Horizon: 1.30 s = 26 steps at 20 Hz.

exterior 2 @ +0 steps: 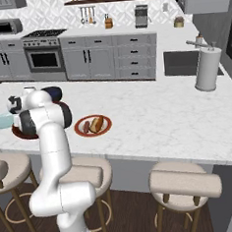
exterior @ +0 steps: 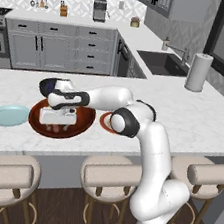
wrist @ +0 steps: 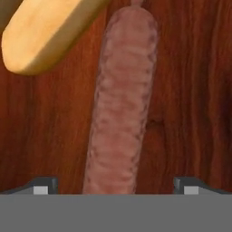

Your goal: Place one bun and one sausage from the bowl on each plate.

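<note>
Left base view: the gripper [exterior: 57, 121] is seen lowered into the wooden bowl [exterior: 85, 121] on the island counter [exterior: 193, 120]; the pale blue plate [exterior: 8, 114] lies just beside the bowl, bare. Right base view: a bun [exterior 2: 96, 124] and a sausage [exterior 2: 85, 127] are already set on the red-rimmed plate [exterior 2: 80, 133]. Hand view: the jaws are spread wide, nothing held, and a second sausage [wrist: 122, 104] lies on the bowl floor between the fingertips [wrist: 43, 186], its long axis running straight away, across the closing line. It looks pinkish-brown and ridged; a second bun [wrist: 47, 31] lies just beside it.
</note>
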### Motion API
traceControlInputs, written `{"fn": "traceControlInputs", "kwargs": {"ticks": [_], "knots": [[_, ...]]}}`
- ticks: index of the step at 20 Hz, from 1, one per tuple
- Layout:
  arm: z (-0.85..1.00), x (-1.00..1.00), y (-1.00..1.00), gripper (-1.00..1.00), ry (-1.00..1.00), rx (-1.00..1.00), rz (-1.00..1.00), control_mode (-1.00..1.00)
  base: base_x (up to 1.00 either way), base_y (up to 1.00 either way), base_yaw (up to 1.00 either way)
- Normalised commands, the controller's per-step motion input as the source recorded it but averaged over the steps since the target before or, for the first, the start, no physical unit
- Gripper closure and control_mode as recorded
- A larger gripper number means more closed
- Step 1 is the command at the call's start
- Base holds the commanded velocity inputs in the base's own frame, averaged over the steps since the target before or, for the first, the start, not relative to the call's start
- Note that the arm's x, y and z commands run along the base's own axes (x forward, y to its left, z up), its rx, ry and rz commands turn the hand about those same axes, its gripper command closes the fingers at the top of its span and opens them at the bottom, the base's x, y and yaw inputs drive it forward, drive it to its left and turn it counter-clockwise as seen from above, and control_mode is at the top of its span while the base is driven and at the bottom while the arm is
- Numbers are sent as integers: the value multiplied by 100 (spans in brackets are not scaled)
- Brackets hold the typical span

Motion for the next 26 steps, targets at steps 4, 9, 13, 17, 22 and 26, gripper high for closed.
{"fn": "traceControlInputs", "kwargs": {"ticks": [4, 9, 13, 17, 22, 26], "knots": [[-9, 0, 0, 100, 0, 0, 0, -100, 0, 0, 0], [-1, 0, 0, 100, 0, 0, 0, -100, 0, 0, 0], [0, 0, 0, 100, 0, 0, 0, -100, 0, 0, 0], [4, 0, 0, 100, 3, -2, 0, -100, 0, 0, 0], [52, -35, -40, 100, 3, 0, 0, -100, 0, 0, 0], [81, -58, -59, 100, 0, 0, 1, -100, 0, 0, 0]]}}
